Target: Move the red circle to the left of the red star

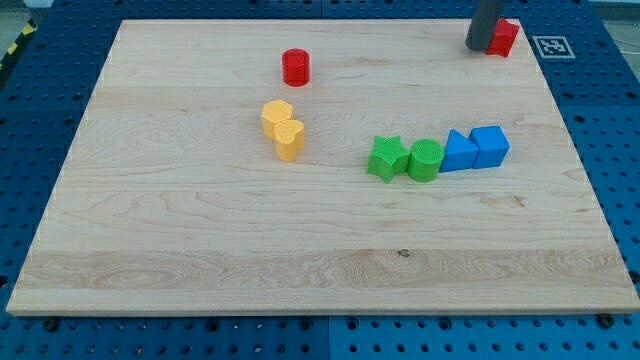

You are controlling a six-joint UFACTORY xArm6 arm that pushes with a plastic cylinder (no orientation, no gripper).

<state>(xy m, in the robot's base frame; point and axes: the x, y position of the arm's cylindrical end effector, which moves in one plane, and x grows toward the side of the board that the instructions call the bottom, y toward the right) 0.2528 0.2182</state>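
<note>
my tip touches the red star on its left side at the surface's top right; the red circle sits well left of the star, apart from my tip, which holds nothing.

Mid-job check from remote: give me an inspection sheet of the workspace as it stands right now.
Surface: wooden board, flat, on a blue perforated base.
Job's things: red circle near the view's top, left of centre; red star at the top right corner, partly hidden by the rod.
Clutter: two yellow blocks touching; green star, green circle and two blue blocks in a row.
My tip: against the red star's left side, far right of the red circle.
Jaws: nothing seen.
Cables: nothing seen.
Surroundings: a printed marker tag beside the board's top right corner.
</note>
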